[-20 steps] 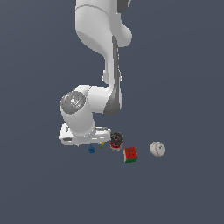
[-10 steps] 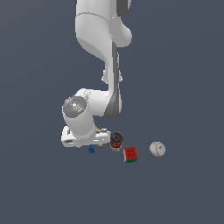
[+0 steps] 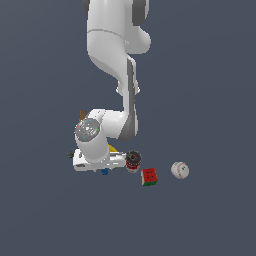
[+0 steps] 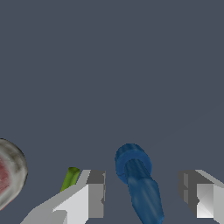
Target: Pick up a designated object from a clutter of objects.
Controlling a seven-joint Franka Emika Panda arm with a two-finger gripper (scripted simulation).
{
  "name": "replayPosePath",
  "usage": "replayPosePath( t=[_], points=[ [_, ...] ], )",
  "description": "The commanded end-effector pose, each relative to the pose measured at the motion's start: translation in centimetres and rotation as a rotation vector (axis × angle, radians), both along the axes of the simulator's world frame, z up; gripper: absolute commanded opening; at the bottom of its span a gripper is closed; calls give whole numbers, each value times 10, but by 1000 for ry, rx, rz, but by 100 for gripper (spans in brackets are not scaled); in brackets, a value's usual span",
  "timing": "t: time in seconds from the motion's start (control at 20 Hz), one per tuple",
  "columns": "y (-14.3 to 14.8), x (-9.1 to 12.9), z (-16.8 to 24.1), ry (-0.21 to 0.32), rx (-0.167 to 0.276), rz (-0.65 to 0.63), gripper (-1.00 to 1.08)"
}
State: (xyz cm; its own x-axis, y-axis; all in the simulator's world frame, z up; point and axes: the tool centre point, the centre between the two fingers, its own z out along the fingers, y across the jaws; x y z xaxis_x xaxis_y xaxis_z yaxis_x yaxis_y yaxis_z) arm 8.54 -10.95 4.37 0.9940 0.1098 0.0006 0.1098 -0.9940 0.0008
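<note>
The white Panda arm (image 3: 112, 50) is seen reaching down from the top of the exterior frame to the lower left of centre, where its wrist is bent low over a small clutter on the plain grey floor (image 3: 210, 90). The gripper (image 3: 102, 170) is held just above the floor, and in the wrist view (image 4: 142, 192) its two grey fingers (image 4: 94, 192) are shown spread apart, with a clear gap on either side of what lies between them; nothing is clamped.

Just to the exterior view's right of the hand, the dark red-labelled can (image 3: 133, 162) is seen standing; its rim and red side are caught at the lower left edge of the wrist frame (image 4: 8, 175). Further toward the exterior view's right, the white baseball (image 3: 179, 170) is seen lying apart from the rest, and the red-green cube (image 3: 148, 176) is set between it and the can.

A sliver of yellow banana (image 3: 113, 148) is glimpsed behind the wrist, and a brown scrap of the hammer (image 3: 82, 115) above it.

The designated blue piece (image 3: 104, 172) is barely visible under the hand in the exterior frame; in the wrist view (image 4: 138, 186) it is seen lying on the floor between the open fingers, touching neither.
</note>
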Motion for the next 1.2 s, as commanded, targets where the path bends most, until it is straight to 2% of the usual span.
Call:
replayPosePath(
  t=[0.0,0.65,1.15],
  points=[
    [2,0,-2,1,1,2,-100],
    [3,0,3,-1,0,1,-100],
    [29,-11,46,-1,0,1,-100]
  ],
)
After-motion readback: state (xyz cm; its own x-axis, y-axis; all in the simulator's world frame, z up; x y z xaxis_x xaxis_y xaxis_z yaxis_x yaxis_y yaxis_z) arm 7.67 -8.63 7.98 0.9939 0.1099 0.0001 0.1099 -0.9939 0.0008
